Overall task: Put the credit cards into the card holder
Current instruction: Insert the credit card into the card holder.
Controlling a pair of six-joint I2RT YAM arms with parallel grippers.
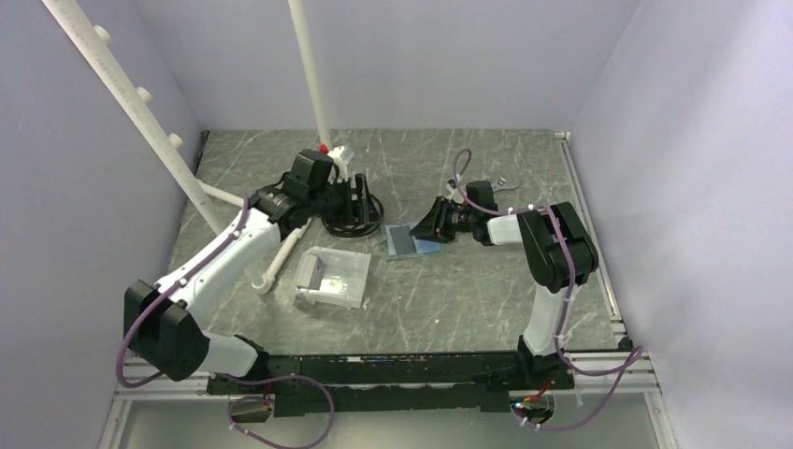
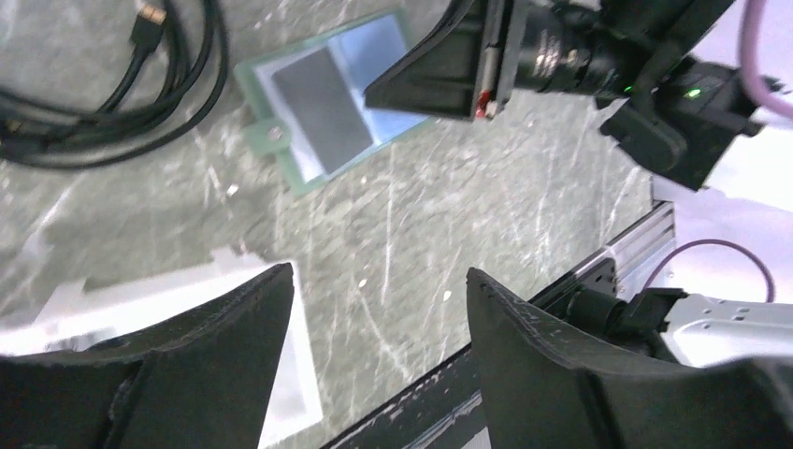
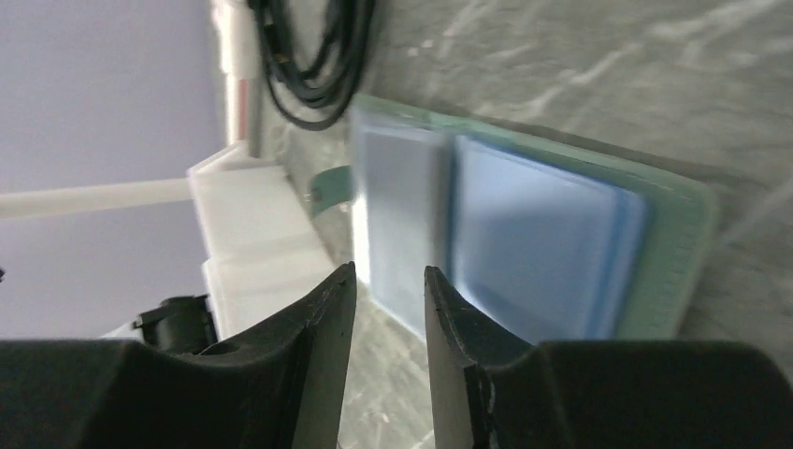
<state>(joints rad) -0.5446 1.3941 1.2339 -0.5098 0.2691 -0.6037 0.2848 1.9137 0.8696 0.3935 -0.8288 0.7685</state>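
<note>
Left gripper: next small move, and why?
Probably move the left gripper over the white tray for another card: its jaws stand open and empty, and a dark card already seems to sit in the open card holder.

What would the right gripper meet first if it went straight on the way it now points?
The flat grey-green folding card holder, lying open: its translucent light-blue pockets sit straight ahead of the right gripper. Depth is unclear, but it looks close.
</note>
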